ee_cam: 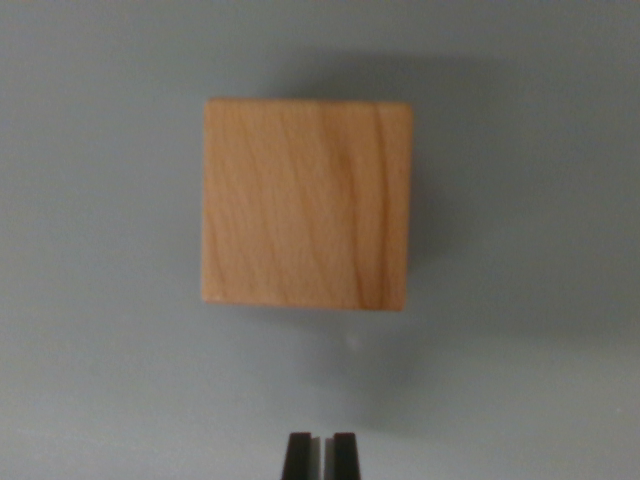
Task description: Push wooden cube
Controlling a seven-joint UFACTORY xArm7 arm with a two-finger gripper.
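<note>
A light wooden cube (307, 204) with visible grain fills the middle of the wrist view, resting on a plain grey surface (100, 300). My gripper (320, 455) shows at the bottom edge as two black fingertips (298, 457) pressed almost together, with only a thin slit between them and nothing held. The fingertips sit below the cube in the picture, with a strip of bare grey surface between them and the cube's near edge. The view is blurred.
A soft shadow falls to the wrist view's right of the cube and below it. Grey surface surrounds the cube on every side.
</note>
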